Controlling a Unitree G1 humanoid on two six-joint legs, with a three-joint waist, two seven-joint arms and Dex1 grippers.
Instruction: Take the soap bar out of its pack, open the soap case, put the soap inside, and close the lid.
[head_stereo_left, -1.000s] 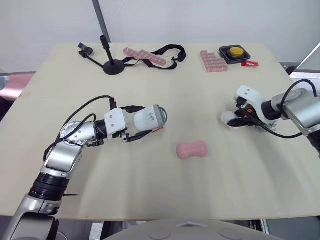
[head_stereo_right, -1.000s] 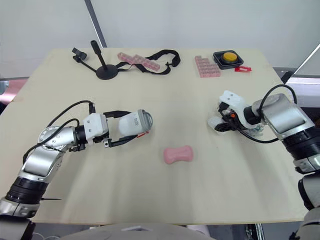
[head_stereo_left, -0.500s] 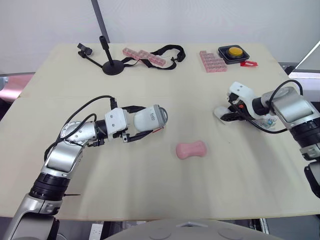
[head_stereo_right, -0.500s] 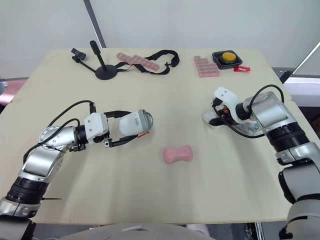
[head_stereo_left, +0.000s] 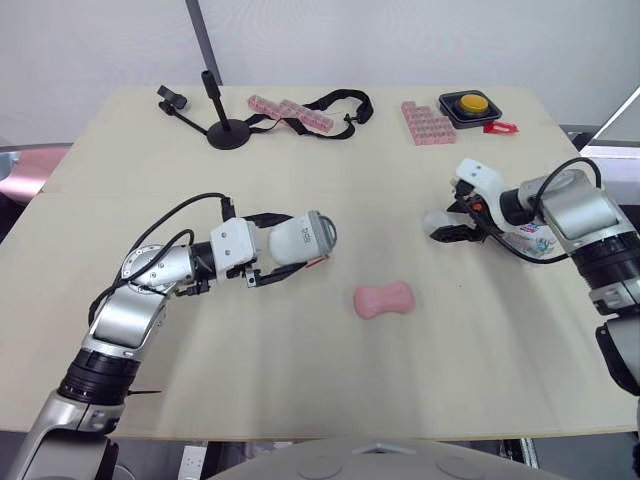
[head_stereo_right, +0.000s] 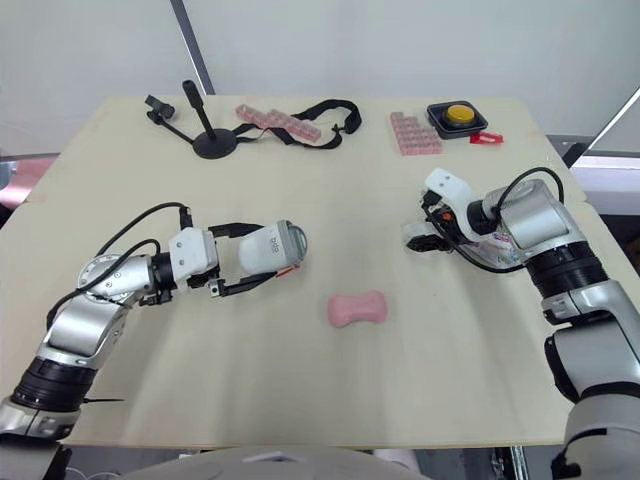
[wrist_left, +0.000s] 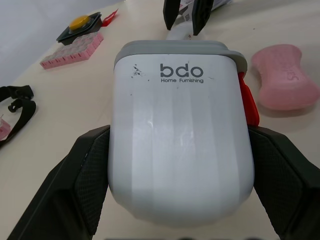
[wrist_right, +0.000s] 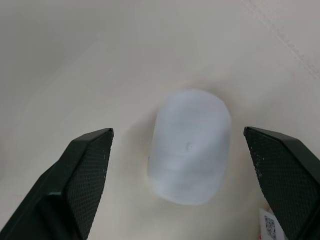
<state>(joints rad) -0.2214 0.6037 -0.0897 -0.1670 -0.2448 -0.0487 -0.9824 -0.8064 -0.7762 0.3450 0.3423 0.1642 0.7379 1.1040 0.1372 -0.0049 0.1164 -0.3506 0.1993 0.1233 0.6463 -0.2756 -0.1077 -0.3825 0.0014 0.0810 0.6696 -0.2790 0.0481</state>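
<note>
From the head camera: the left end effector (head_stereo_left: 292, 243) is clamping the white soap case (head_stereo_left: 305, 238) between its two black fingers and holding it on its side, low over the bench (head_stereo_left: 330, 380), left of centre. The pink soap bar (head_stereo_left: 384, 299) is lying bare on the bench, near the case and to its right, touching neither end effector. Over on the right, the right end effector (head_stereo_left: 447, 222) is hovering with its fingers spread wide around a small white oval piece (head_stereo_left: 436, 219). A flat printed pack (head_stereo_left: 535, 240) is lying by the right forearm. At the far edge a black stand (head_stereo_left: 228, 130), a black strap (head_stereo_left: 335, 103), pink blocks (head_stereo_left: 427, 122) and a yellow button (head_stereo_left: 472, 103) are sitting well apart from the work.

Now the left wrist camera: the fingers (wrist_left: 90, 175) are pressing on both sides of the case. Its grey-rimmed end is pointing away, and a red tab (wrist_left: 249, 102) is poking out on one side. The soap bar is lying just beyond it.

Right wrist camera: the two fingers (wrist_right: 85, 170) are standing wide apart, empty. The oval piece is resting flat on the bench between them, touching neither.
</note>
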